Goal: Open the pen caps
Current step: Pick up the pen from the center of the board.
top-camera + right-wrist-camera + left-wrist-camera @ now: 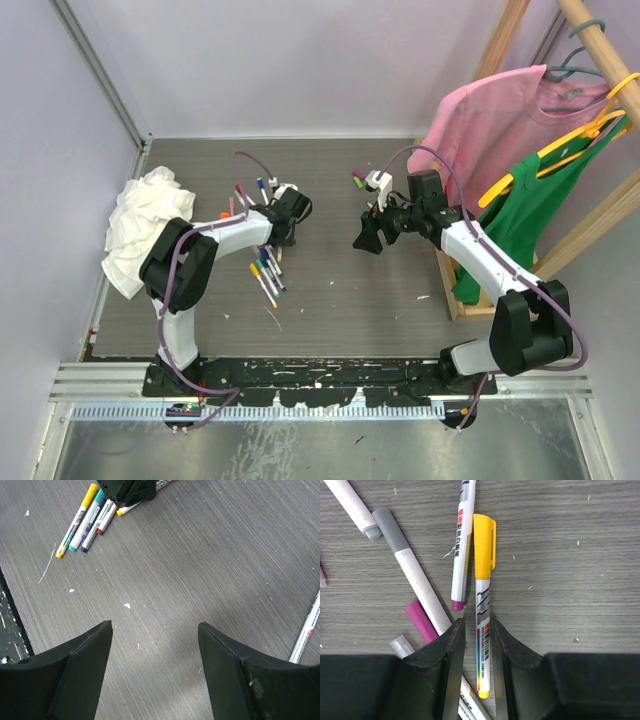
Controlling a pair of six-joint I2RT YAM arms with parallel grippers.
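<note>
A white pen with a yellow cap [484, 545] lies on the grey table. Its barrel [483, 630] runs between the fingers of my left gripper [477, 622]. The jaws stand narrowly open on either side of it, with a slim gap on each side. Beside it lie a pen with a purple end [461, 545], a grey-capped pen [390, 530] and a magenta cap [421, 621]. In the top view the left gripper [290, 208] is low over the far pens. My right gripper [365, 235] hovers at mid-table. Seen from its wrist, the right gripper [155, 626] is open and empty over bare table.
More capped pens [266, 275] lie scattered near the left arm; the right wrist view shows a cluster of pens [82, 522] and a lone pen [306, 635]. A white cloth rag [140, 225] sits far left. A pink shirt [500, 120] and a green one [535, 200] hang on a wooden rack at right.
</note>
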